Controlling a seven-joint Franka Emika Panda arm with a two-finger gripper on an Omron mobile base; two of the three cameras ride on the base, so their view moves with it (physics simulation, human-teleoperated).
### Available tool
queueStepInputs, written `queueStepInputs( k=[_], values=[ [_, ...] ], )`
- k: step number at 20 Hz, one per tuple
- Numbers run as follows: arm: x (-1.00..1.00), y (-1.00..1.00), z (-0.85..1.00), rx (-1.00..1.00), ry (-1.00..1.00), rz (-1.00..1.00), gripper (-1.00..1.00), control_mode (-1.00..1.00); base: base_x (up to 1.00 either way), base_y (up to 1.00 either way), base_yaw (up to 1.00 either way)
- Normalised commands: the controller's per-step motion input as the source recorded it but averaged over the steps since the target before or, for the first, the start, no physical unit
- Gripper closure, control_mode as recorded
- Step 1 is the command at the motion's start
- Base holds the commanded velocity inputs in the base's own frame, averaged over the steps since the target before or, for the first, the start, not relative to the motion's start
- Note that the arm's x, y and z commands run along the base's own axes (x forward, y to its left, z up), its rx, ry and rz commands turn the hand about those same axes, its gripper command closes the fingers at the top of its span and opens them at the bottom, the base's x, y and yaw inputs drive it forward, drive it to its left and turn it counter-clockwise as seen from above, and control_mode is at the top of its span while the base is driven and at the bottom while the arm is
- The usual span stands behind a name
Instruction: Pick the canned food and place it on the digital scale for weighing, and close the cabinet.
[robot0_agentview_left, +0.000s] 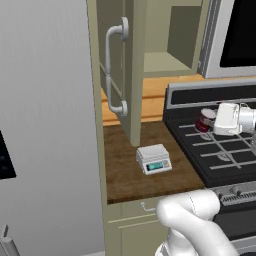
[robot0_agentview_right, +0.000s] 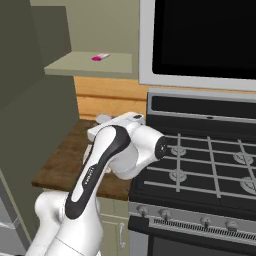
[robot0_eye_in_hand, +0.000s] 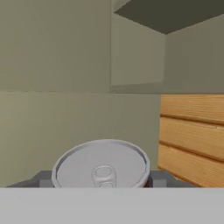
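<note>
The canned food (robot0_agentview_left: 204, 120), dark red with a silvery top, hangs tilted over the back left of the stove, with my gripper (robot0_agentview_left: 207, 121) shut on it from the right. In the hand view the can's pale lid (robot0_eye_in_hand: 103, 168) sits between my two fingertips (robot0_eye_in_hand: 43, 179). The digital scale (robot0_agentview_left: 154, 159) stands on the wooden counter, to the left of the can, nearer the front and lower, its platform bare. The cabinet door (robot0_agentview_left: 120, 65) with its curved grey handle (robot0_agentview_left: 114, 70) stands open above the counter, and its inner face (robot0_eye_in_hand: 52, 87) lies ahead of the hand.
The stove (robot0_agentview_left: 220, 150) with its grates lies under the hand, a microwave (robot0_agentview_left: 235, 35) above it. The counter (robot0_agentview_left: 127, 175) is narrow, walled by a tall grey fridge (robot0_agentview_left: 45, 125) on its left. A small pink item (robot0_agentview_right: 100, 57) lies on the open cabinet's shelf.
</note>
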Motion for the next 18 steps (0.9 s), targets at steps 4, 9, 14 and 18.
queueStepInputs(
  k=[4, 9, 14, 18],
  values=[
    [0.40, 0.59, -0.68, -0.15, 0.01, -0.01, 1.00, -1.00, 0.00, 0.00, 0.00],
    [0.13, 0.60, -0.54, -0.13, 0.11, -0.03, 1.00, -1.00, 0.00, 0.00, 0.00],
    [0.11, 0.39, -0.18, -0.05, 0.15, 0.00, 1.00, -1.00, 0.00, 0.00, 0.00],
    [0.12, 0.07, -0.11, 0.00, 0.13, 0.01, 1.00, -1.00, 0.00, 0.00, 0.00]
  ],
)
